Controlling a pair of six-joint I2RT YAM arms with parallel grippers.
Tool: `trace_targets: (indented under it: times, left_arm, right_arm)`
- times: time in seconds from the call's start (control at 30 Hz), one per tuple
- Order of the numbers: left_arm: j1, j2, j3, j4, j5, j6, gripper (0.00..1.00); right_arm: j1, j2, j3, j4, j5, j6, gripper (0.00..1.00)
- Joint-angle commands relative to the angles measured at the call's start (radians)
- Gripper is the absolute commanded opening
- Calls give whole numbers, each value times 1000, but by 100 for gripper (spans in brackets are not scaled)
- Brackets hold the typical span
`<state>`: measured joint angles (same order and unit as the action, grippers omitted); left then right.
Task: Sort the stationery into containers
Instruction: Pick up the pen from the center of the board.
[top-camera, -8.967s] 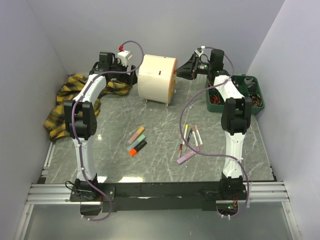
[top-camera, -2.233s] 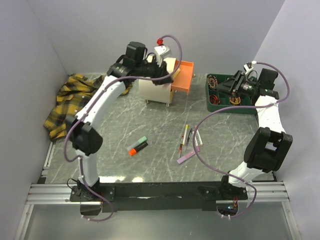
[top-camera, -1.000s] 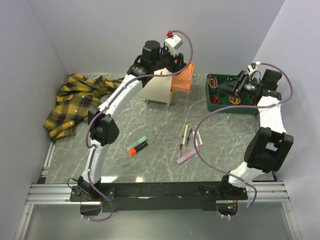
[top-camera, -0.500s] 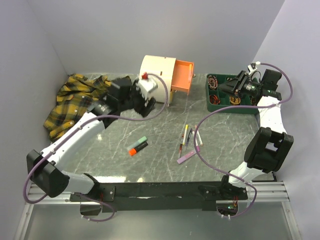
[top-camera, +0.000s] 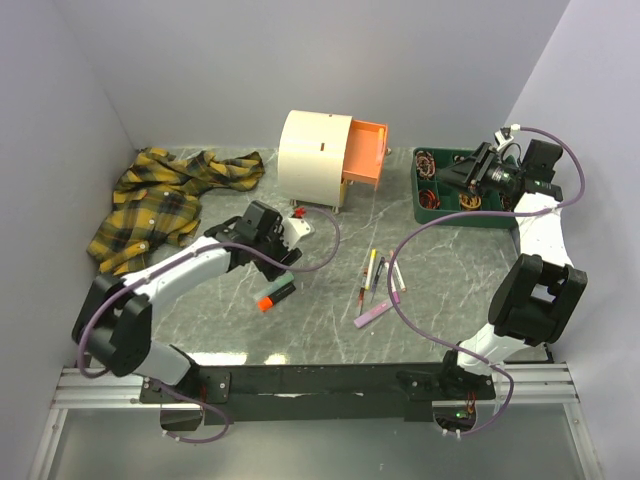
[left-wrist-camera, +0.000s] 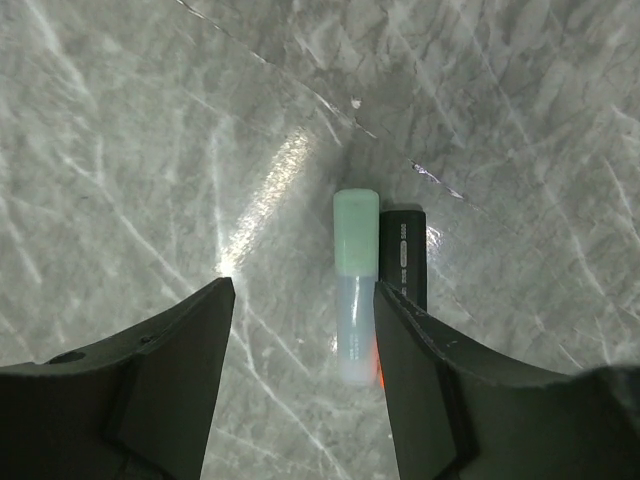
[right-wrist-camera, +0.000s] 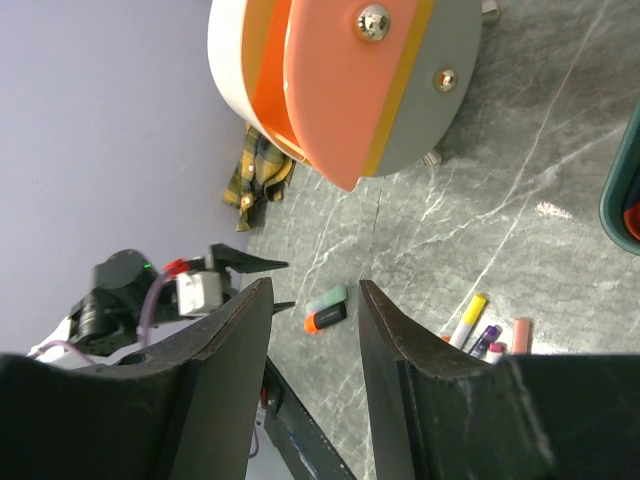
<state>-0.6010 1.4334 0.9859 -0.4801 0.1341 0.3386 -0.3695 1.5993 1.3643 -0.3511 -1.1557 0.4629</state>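
My left gripper (top-camera: 283, 264) (left-wrist-camera: 300, 300) is open and low over the table. A green highlighter (left-wrist-camera: 356, 285) lies between its fingers, close to the right finger. A black-and-red highlighter (left-wrist-camera: 402, 262) (top-camera: 276, 296) lies against it, just outside that finger. Both also show in the right wrist view (right-wrist-camera: 328, 308). Several thin pens (top-camera: 380, 272) and a pink highlighter (top-camera: 372, 316) lie at mid-table. The cream cabinet (top-camera: 312, 158) has its orange drawer (top-camera: 365, 152) pulled open. My right gripper (top-camera: 468, 176) (right-wrist-camera: 315, 290) is open and empty over the dark green tray (top-camera: 465, 222).
The yellow-black plaid cloth (top-camera: 160, 200) lies at the back left. Coiled bands (top-camera: 427, 160) sit in the tray's left compartments. Grey walls close in the sides and back. The black rail (top-camera: 320, 380) runs along the near edge.
The drawer has been opened and the orange highlighter has left the table. My left arm swung from the drawer down to the two highlighters. The right arm has stayed still.
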Motion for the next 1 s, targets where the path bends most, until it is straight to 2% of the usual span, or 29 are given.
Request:
trace_targets:
  times: [0.0,0.23,0.6,0.73,0.83,0.87,0.93,0.97]
  left_arm:
    - [-2,76,36,31,4,-1,63]
    - [0,192,53,38,7,-24,61]
    - [-2,240,-12,41,10,-58,60]
    - [-2,275,-13,61,2,-75,57]
    - [-2,300,3,57,15,-81,46]
    - [-2,303,16,51,21,-81,30]
    - [-2,289,33,32,39,-81,16]
    - [-2,276,54,25,45,-78,5]
  right_arm:
    - [-5,-39,-14,24,-1,-10,47]
    - [-6,-41,-19,23,-1,-15,47]
    - [-6,-22,-13,24,2,-17,47]
    - [-6,-21,-10,23,5,-18,47]
    - [-6,-22,-8,20,4,-20,47]
    - [-6,-25,-10,20,5,-23,47]
    - [-6,-29,-13,17,5,-27,47]
    - [-6,-30,-11,14,4,-29,47]
